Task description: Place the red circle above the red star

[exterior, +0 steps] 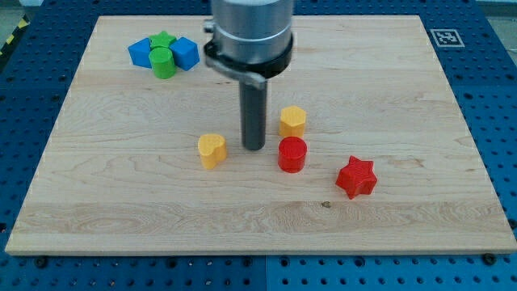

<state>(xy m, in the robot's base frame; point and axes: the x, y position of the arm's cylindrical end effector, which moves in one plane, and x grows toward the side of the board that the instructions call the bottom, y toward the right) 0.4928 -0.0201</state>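
Note:
The red circle (292, 154) lies near the board's middle. The red star (356, 177) lies to its right and a little lower in the view. My tip (254, 148) rests on the board just left of the red circle, with a small gap between them. The tip stands between the red circle and a yellow heart-shaped block (212, 150) to the left.
A yellow hexagon block (293, 121) sits just above the red circle. At the view's top left, two blue blocks (143, 53) (186, 53), a green star (164, 40) and a green cylinder (165, 62) are clustered. The wooden board (404, 234) lies on a blue pegged table.

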